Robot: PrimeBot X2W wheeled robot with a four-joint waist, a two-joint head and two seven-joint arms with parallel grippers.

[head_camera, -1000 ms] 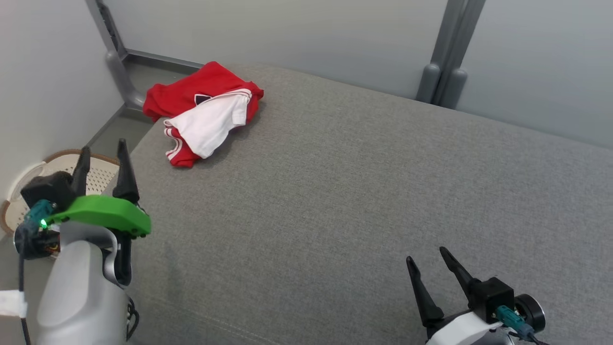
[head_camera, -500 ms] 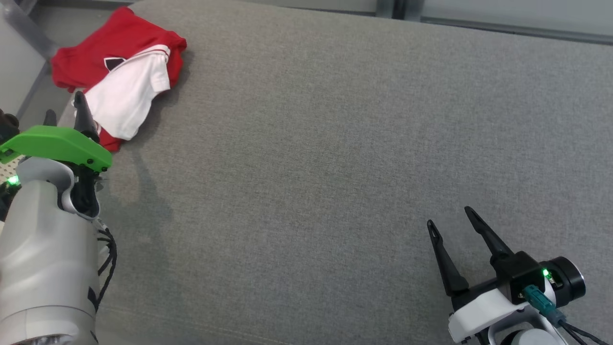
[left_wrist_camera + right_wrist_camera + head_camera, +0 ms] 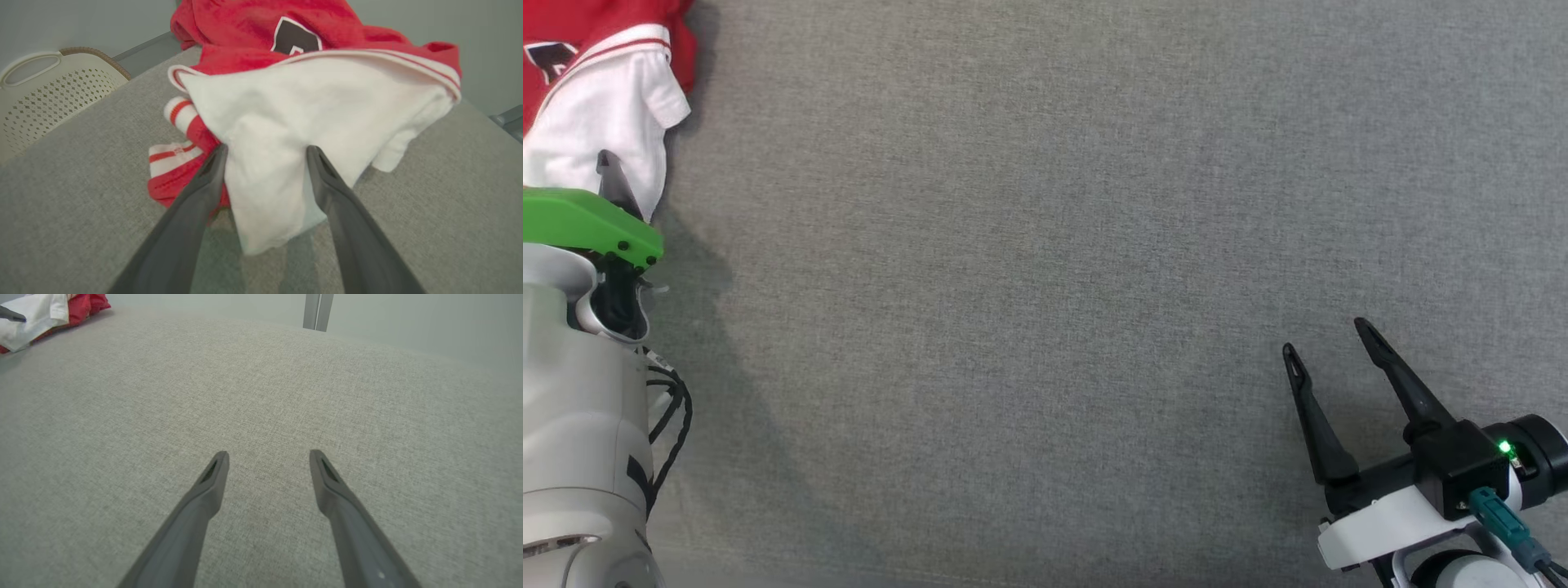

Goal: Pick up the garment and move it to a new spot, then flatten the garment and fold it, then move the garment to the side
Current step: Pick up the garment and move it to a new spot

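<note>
Left gripper first: its two dark fingers stand wide apart, nothing clamped. Their tips sit on either side of a white fold of the garment, with the cloth showing between them in the left wrist view. Whether the tips actually touch the fabric, I cannot tell.

The garment itself is a crumpled heap: red cloth with a dark emblem on top, a white panel draped over the front, and red-and-white striped trim poking out at the lower left. It lies near the edge of the grey upholstered surface. In the head view it is tucked into the upper left corner, just above the green cover on the left wrist.

Over to the right gripper: fingers spread as well, empty, hovering above bare grey fabric at the lower right, well apart from the garment.

Beyond the surface's edge, a cream perforated basket sits beside the heap. A grey post stands against the pale wall behind.
</note>
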